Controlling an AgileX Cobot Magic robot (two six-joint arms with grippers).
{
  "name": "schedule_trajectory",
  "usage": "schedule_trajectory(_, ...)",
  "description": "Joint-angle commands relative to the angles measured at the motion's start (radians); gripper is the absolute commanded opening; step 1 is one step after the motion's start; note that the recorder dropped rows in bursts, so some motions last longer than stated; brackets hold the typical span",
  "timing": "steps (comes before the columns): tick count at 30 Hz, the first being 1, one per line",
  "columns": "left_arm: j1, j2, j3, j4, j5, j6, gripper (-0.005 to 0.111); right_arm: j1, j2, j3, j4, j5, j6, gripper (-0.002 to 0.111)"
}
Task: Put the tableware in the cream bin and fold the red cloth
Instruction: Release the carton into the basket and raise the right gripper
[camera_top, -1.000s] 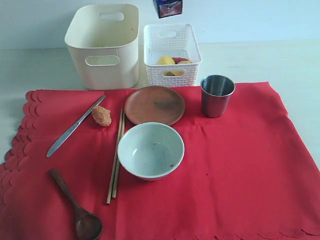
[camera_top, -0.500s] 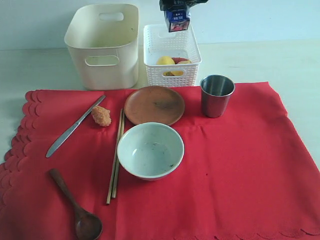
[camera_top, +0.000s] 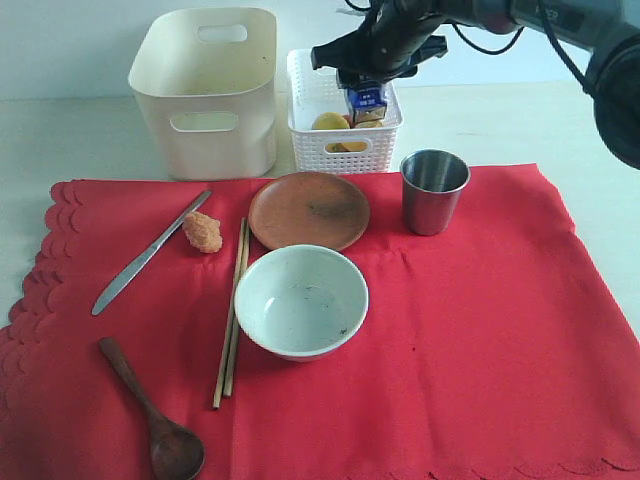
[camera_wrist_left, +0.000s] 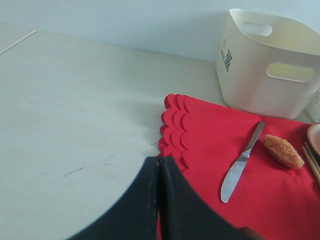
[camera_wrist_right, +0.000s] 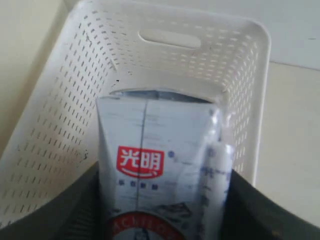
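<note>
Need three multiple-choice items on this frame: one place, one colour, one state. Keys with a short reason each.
1. Steel cup stands: A. on the red cloth, right of the round plate in the exterior view B. left of it C. on top of it
2. Plate colour: A. blue B. brown C. green
3. Right claw: A. open, empty B. out of view C. shut on the milk carton
A: cup stands right of the plate, on the cloth. B: plate is brown. C: claw grips the carton's sides.

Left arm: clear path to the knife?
Probably yes. The knife lies bare on the red cloth, apart from the fried snack; the left gripper is shut, so must open first.
</note>
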Motion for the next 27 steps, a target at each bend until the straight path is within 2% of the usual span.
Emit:
schedule_trajectory(1,-0.007,-0.006,0.003,0.005,-0.005,0.003,0.000,-0.004,0.009,-0.006,0.017,-0.038,-0.010,0.008)
schedule_trajectory(9,-0.007,-0.006,0.003,0.005,-0.005,0.003,0.000,-0.004,-0.010,-0.006,-0.008,-0.038,-0.011,0.058)
schedule_trajectory(13,-0.007,-0.006,0.003,0.005,-0.005,0.003,0.000,-0.004,-0.049,-0.006,-0.039,-0.038,-0.011,0.075)
schedule_trajectory(17,-0.007,-0.006,0.003,0.005,-0.005,0.003,0.000,-0.004,-0.090,-0.006,-0.038,-0.022,-0.011,0.079)
schedule_trajectory(27,-0.007,-0.006,0.003,0.005,-0.005,0.003,0.000,-0.004,-0.178,-0.006,-0.018,0.109,-0.011,0.078)
